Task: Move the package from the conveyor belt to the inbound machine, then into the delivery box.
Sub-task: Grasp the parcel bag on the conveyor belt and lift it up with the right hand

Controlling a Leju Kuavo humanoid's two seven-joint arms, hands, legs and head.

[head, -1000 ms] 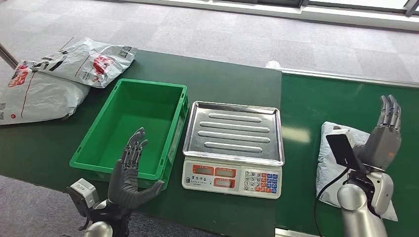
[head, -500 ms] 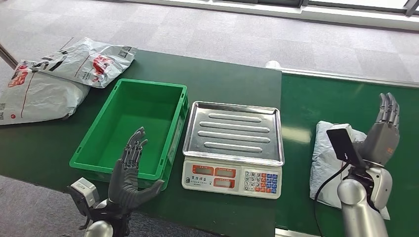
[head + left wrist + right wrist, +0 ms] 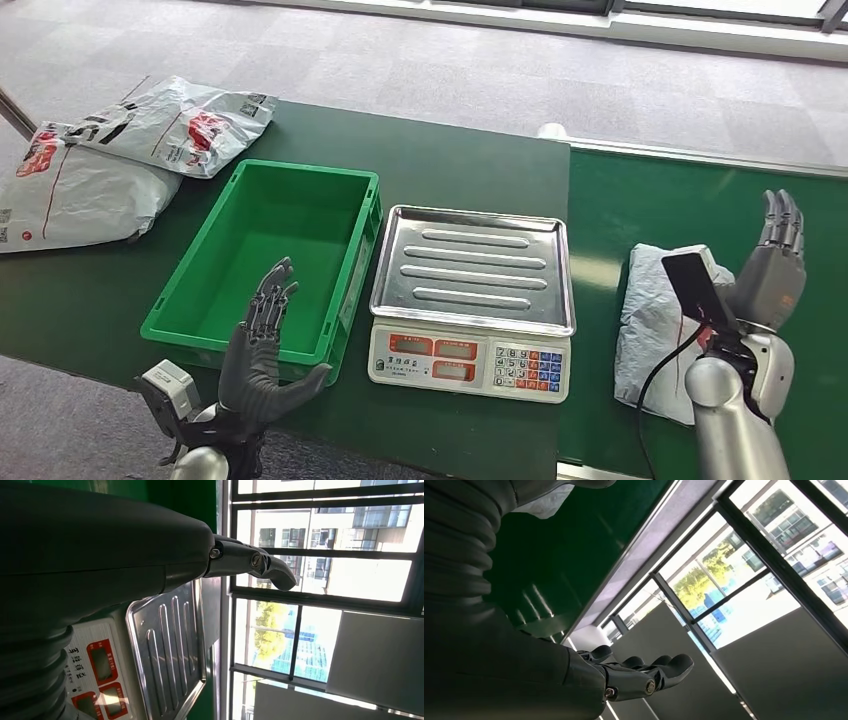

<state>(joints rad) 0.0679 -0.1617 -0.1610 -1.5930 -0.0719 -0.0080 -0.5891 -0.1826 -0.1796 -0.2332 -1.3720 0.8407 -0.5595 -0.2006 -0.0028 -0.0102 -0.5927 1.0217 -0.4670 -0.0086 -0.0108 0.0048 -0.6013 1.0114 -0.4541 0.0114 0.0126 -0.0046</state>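
A crumpled white package lies on the green conveyor belt, partly behind my right wrist. My right hand is raised just to the right of it, fingers straight and apart, holding nothing; the same hand shows flat in the right wrist view. The scale with its steel tray stands left of the belt; its tray appears in the left wrist view. The green box is left of the scale. My left hand hovers open at the box's near rim.
Two grey mail bags lie at the table's far left. The dark green table stretches behind the box and scale. A black cable runs by my right wrist over the package.
The white package has slid left along the belt, toward the scale. My right hand has shifted slightly and stays flat; the left hand has not moved.
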